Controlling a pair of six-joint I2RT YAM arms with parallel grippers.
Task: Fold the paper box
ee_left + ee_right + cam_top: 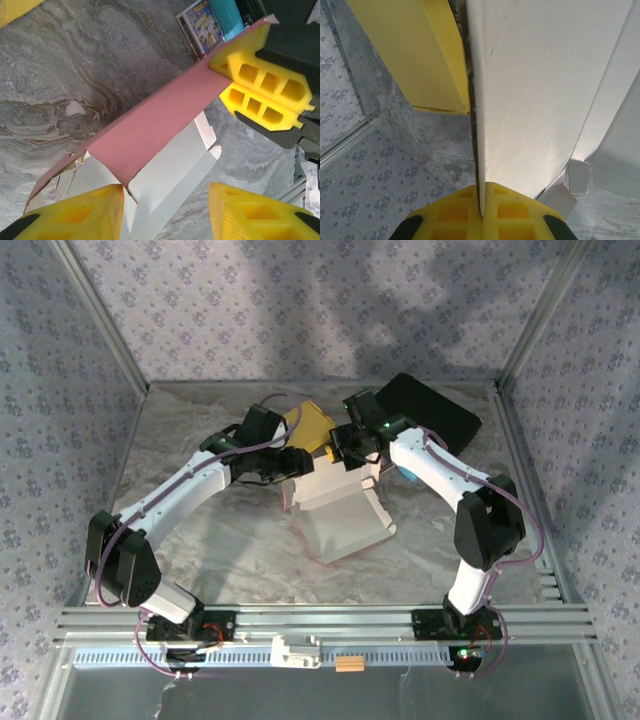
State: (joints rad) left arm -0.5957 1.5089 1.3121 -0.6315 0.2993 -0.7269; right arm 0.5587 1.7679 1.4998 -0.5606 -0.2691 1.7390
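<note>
Pink-backed cardboard, the paper box [340, 515] sits mid-table. The right gripper [481, 195] is clamped on its upright 12 o'clock side. The left gripper [167, 200] has its jaws apart near the 10 o'clock end (best closed squarely on the crease, I'd judge).

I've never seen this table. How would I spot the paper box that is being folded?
Look at the middle of the grey marbled table. The paper box sits there half-open. It is white inside and pink outside, unlike the yellow box and the black slab behind it.
</note>
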